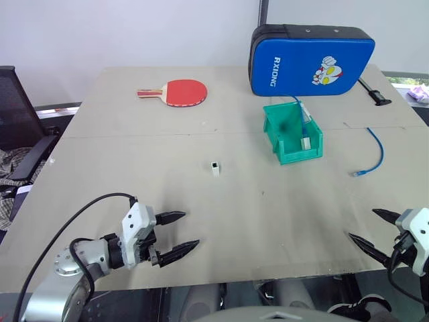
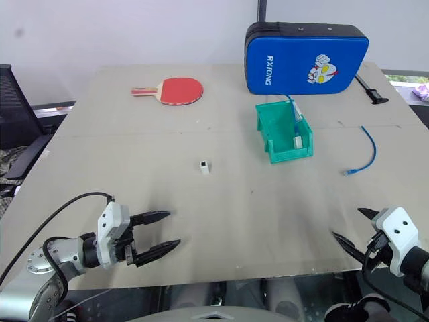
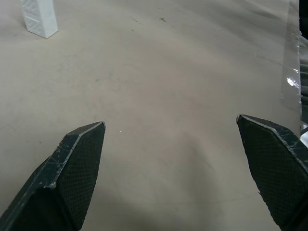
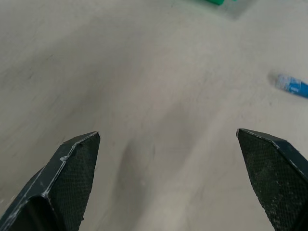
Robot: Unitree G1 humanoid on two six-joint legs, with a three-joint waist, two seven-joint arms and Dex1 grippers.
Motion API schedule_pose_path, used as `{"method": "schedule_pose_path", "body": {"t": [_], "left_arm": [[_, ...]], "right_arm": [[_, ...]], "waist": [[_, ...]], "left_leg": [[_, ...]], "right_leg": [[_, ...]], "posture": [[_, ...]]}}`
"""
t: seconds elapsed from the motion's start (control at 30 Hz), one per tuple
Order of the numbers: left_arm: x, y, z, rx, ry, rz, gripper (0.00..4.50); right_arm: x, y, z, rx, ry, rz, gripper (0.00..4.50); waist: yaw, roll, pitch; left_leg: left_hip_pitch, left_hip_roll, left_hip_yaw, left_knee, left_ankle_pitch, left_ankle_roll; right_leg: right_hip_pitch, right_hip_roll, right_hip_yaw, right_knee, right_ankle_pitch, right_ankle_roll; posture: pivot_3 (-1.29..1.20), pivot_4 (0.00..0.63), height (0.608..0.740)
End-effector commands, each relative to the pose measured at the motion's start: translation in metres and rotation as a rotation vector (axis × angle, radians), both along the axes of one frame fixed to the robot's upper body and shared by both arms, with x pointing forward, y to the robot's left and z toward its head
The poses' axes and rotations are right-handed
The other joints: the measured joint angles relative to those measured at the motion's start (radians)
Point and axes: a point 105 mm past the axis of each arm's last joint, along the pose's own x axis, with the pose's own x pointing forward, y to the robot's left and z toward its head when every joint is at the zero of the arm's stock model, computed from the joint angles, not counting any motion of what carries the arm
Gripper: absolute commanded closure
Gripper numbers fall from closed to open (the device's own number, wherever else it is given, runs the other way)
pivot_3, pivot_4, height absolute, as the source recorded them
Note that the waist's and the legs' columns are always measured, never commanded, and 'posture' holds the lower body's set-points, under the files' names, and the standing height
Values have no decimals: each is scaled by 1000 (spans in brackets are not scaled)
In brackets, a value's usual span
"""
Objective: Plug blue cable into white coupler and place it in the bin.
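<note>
Black, ridged fingers of the left gripper [image 1: 181, 232] and right gripper [image 1: 368, 228] are spread wide, empty, above the matte table [image 1: 268, 201]; the blocky white coupler [image 1: 215, 168] stands apart.

Left arm: enters at the lower left, forearm angled inward, a black cable looping over the wrist. Left gripper [image 1: 178, 233]: two black fingers [image 3: 72, 168] spread wide apart, tips pointing toward the middle, nothing between them, hovering low over the near worktop [image 1: 255, 215].

Right arm: enters at the lower right, white wrist housing visible. Right gripper [image 2: 348, 227]: fingers [image 4: 67, 178] likewise spread wide, tips pointing inward, empty, near the front edge.
</note>
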Motion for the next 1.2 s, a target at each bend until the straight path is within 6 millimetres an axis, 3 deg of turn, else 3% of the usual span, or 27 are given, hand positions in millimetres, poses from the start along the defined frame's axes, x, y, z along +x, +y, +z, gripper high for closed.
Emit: {"method": "schedule_pose_path", "body": {"t": [0.03,0.13,0.3,0.4,0.47,0.73,0.83,1.0,1.03,1.13,1.2], "left_arm": [[10,-9,16,-75,-42,21,19],[22,-29,37,-219,-44,50,19],[12,-52,48,-167,-97,-113,19],[4,-60,45,-97,-137,-225,0],[5,-62,46,-100,-150,-246,0],[7,-68,49,-110,-182,-255,0],[5,-69,49,-113,-186,-246,0],[2,-69,47,-114,-186,-232,0],[2,-70,47,-112,-187,-229,0],[3,-69,45,-90,-201,-207,0],[6,-69,45,-71,-223,-193,0]], "right_arm": [[8,-13,12,-48,-47,-6,0],[23,-25,20,-81,-66,-7,0],[54,-45,34,-258,-9,84,0],[78,-56,42,-404,55,198,835],[95,-62,42,-514,77,276,1798],[153,-72,33,-773,182,444,1798],[160,-71,23,-802,242,475,1798],[166,-64,15,-801,265,516,4026],[167,-62,16,-792,261,520,4269],[170,-49,26,-721,218,554,4269],[169,-25,41,-630,188,625,4269]], "waist": [[3,0,0],[12,-1,2],[12,-1,2],[5,1,4],[4,1,4],[-7,3,7],[-9,3,8],[-9,0,7],[-10,0,7],[-11,0,7],[-12,1,8]], "left_leg": [[-1,0,0,0,0,0],[-1,-1,3,0,-2,3],[2,-3,6,3,-2,3],[3,-3,10,3,-2,4],[4,-3,9,2,-2,4],[2,-2,12,1,-2,4],[0,-2,15,0,-3,5],[2,-2,16,1,-3,7],[3,-3,17,2,-4,7],[5,-3,18,2,-4,7],[5,-3,17,3,-4,7]], "right_leg": [[-1,0,0,0,0,0],[-1,-1,1,-1,-1,1],[2,-1,3,0,-1,1],[1,0,6,0,-1,1],[1,1,6,0,-1,1],[-2,3,8,0,2,-3],[-4,2,11,0,2,-3],[-2,1,12,-1,2,-4],[-1,0,12,-1,2,-4],[0,-1,13,0,2,-3],[0,0,13,1,3,-4]], "posture": [[0,150,731],[0,150,731],[0,150,731],[0,150,731],[0,150,731],[0,150,731],[0,150,731],[0,150,731],[0,150,731],[0,150,731],[0,150,731]]}}
